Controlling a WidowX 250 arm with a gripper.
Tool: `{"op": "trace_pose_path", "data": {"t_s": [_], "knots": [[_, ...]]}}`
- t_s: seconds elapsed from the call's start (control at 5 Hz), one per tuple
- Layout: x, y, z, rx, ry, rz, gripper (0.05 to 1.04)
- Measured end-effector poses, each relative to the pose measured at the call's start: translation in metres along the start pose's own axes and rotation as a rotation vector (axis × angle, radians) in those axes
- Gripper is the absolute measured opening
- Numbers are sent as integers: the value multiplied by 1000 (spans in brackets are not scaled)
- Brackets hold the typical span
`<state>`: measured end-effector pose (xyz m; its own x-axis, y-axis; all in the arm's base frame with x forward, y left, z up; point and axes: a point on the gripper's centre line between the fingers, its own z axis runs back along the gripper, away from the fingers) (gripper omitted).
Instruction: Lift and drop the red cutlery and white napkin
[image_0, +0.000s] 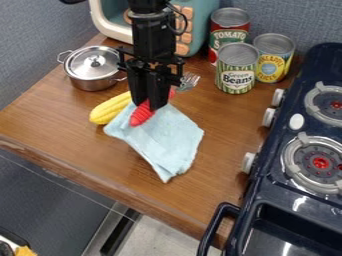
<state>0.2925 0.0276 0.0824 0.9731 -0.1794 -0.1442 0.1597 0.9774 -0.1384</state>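
Standing on the left of the wooden counter (73, 135), a small steel pot (92, 81) wears its lid (93, 61), so its contents are hidden. Behind and right of the black gripper (150, 108), three upright food cans cluster: a red one (218, 41), a green-striped one (237, 70) and a yellow-and-blue one (272, 61), all with tops on. A teal-and-cream toy microwave (198, 25) stands at the back. The gripper points down at the red-handled fork (139, 117); whether it pinches the fork cannot be told. The handle slants across the upper part of a pale blue napkin (163, 137), with its metal tines toward the cans. A yellow toy corn cob (107, 110) lies at the napkin's left. Right of the counter is a navy toy stove (272, 175); blue-gray partitions (40, 40) rise behind.
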Motion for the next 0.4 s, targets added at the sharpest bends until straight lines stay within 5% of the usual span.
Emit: {"op": "trace_pose_path", "data": {"t_s": [0.2, 0.4], "knots": [[1, 6, 0, 48, -3, -24, 761], [5, 6, 0, 49, -25, -56, 996]]}}
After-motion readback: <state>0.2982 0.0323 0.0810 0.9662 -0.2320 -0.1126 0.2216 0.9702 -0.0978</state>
